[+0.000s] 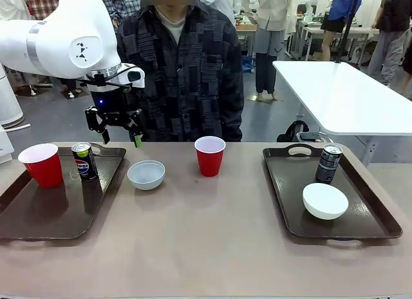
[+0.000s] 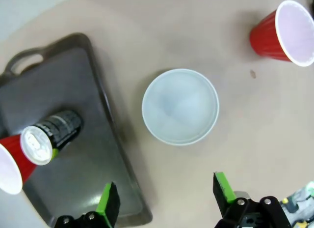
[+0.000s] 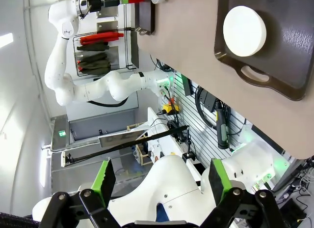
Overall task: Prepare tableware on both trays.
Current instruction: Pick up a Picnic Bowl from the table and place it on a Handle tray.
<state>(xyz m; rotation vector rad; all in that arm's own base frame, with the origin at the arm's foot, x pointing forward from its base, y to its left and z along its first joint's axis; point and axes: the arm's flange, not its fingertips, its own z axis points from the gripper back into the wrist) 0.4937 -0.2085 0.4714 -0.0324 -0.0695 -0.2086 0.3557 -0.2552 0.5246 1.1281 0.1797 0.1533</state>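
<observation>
Left gripper (image 1: 120, 139) hangs with jaws wide and empty above the far left of the table (image 1: 212, 247), near the loose white bowl (image 1: 146, 174), which sits on bare table between the left tray (image 1: 38, 218) and the middle red cup (image 1: 210, 155). Right gripper (image 3: 161, 176), jaws equally wide and empty, is off the table edge near the right tray (image 1: 290, 183).

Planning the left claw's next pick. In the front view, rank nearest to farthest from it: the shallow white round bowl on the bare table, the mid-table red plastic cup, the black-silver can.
From the left claw:
1. Shallow white round bowl, left of centre.
2. Red plastic cup, mid-table.
3. Black-silver can, far right.
</observation>
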